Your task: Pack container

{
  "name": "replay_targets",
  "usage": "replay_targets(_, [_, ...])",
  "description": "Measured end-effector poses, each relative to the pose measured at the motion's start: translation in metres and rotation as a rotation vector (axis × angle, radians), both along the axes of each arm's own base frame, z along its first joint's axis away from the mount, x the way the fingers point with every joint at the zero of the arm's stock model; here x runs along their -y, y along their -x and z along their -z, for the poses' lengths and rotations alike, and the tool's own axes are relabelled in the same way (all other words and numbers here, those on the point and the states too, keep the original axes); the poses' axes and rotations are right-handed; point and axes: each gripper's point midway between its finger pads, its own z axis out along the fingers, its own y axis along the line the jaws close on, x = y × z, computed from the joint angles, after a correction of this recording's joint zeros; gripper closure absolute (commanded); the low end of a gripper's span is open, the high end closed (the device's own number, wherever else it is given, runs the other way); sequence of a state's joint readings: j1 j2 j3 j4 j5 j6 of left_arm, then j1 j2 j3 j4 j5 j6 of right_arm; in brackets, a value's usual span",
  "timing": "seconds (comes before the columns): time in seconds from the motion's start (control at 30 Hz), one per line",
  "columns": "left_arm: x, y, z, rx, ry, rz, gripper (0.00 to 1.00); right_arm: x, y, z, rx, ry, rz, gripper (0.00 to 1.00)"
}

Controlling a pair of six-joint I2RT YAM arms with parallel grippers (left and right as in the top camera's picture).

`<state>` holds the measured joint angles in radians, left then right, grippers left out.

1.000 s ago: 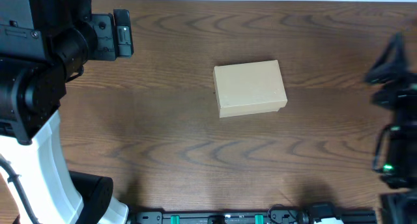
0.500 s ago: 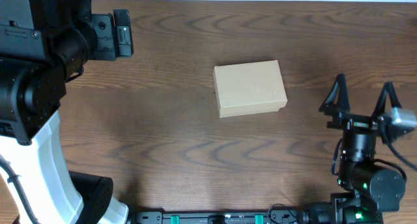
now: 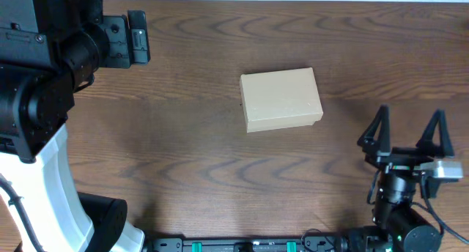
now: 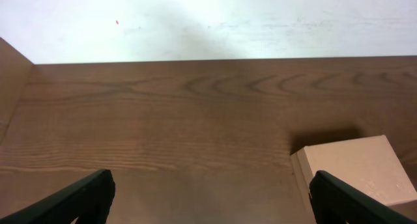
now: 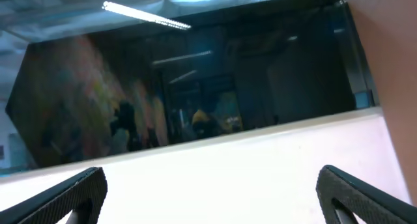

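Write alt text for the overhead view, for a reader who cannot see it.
A closed tan cardboard box lies near the middle of a dark wooden table. The right gripper stands open at the lower right, apart from the box and holding nothing; the left arm fills the left edge.

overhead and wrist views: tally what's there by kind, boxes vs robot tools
cardboard box: 1
tools: 2 (left tool, right tool, both open and empty)
total: 3
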<state>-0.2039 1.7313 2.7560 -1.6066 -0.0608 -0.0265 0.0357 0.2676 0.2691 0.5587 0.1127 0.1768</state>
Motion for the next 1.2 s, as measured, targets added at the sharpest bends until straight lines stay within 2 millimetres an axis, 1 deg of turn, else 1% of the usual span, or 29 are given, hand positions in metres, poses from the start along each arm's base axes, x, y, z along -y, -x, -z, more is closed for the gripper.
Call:
replay_targets(0.17, [0.0,0.0,0.0,0.0,0.0,0.0,0.05,-0.002,0.003,0.02,-0.004,0.007,-0.008,0.01])
replay_targets(0.33, [0.0,0.0,0.0,0.0,0.0,0.0,0.05,-0.002,0.006,0.031,0.0,0.009,-0.01,0.01])
replay_targets(0.43, [0.0,0.0,0.0,0.0,0.0,0.0,0.05,-0.002,0.007,0.036,0.002,0.009,-0.011,0.01])
replay_targets(0.7, [0.0,0.0,0.0,0.0,0.0,0.0,0.05,-0.002,0.012,0.039,0.028,0.01,-0.013,0.01])
replay_targets(0.87, [0.0,0.0,0.0,0.0,0.0,0.0,0.05,-0.005,0.015,0.052,0.05,0.017,-0.024,0.01])
replay_targets(0.93, [0.0,0.0,0.0,0.0,0.0,0.0,0.05,-0.006,0.013,0.059,0.037,0.021,-0.029,0.01])
replay_targets(1.13, [0.0,0.0,0.0,0.0,0.0,0.0,0.05,-0.008,0.011,0.062,0.025,0.03,-0.038,0.01])
replay_targets(1.2, [0.0,0.0,0.0,0.0,0.0,0.0,0.05,-0.009,0.006,0.072,-0.021,0.037,-0.04,0.01])
